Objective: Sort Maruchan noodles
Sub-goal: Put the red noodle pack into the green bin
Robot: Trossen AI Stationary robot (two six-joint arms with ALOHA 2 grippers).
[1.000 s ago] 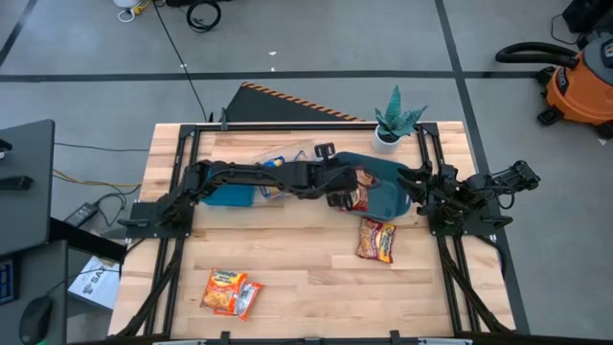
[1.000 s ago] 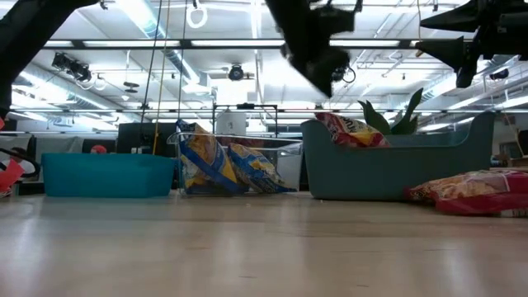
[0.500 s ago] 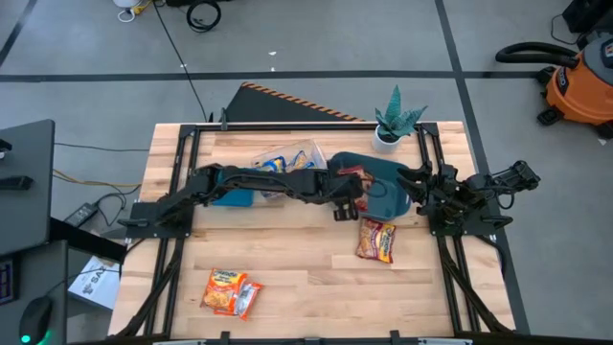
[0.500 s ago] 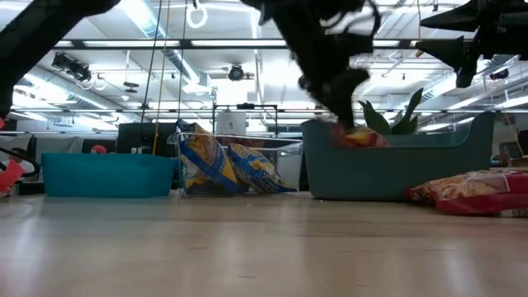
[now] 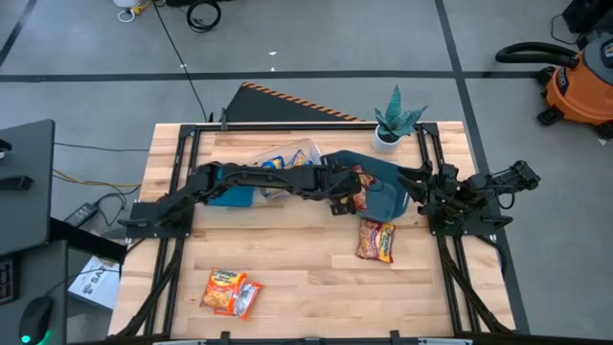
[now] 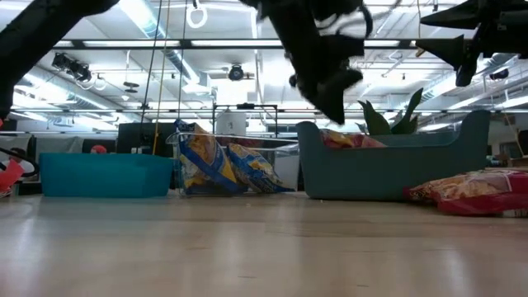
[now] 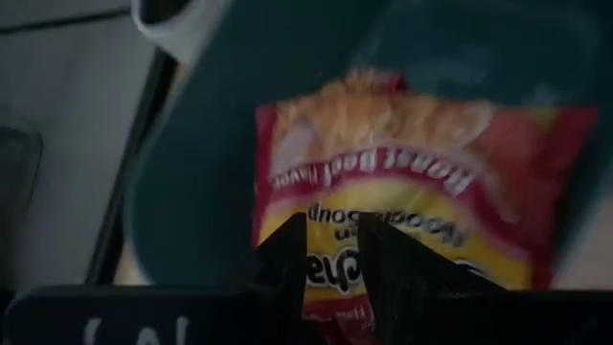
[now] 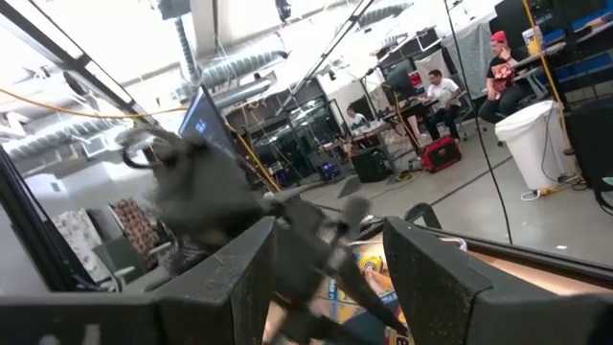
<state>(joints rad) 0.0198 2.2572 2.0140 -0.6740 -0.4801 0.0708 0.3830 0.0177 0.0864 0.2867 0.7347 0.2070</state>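
**Left claw over the dark bin, red packet inside**

I've got the left claw [image 5: 342,198] hanging at the near-left edge of the dark teal bin [image 5: 385,199]. On the left wrist feed its two fingers [image 7: 285,264] stand a little apart with nothing pinched between them. Through that gap I can see a red-and-yellow packet [image 7: 412,182] lying down in the bin. The low feed agrees: the claw [image 6: 332,106] sits above the bin's rim [image 6: 388,169], and the packet [image 6: 346,139] just pokes over the wall, clear of the fingers.

The right claw [image 5: 412,179] waits at the bin's far-right side, close to its own base. Its fingers [image 8: 235,278] are spread wide and hold nothing.

Elsewhere on the bench [image 5: 287,254], a second red packet [image 5: 375,240] lies flat just in front of the dark bin, outside it. Two orange packets [image 5: 232,290] sit together near the front-left corner, well apart from everything else.

Behind the left arm, the clear tray [image 5: 287,156] holds blue-and-yellow packets [image 6: 219,169], propped up on edge. The lighter teal bin [image 5: 230,195] sits beside it, and I can't tell what is inside. A potted plant [image 5: 395,122] stands at the back edge behind the dark bin.
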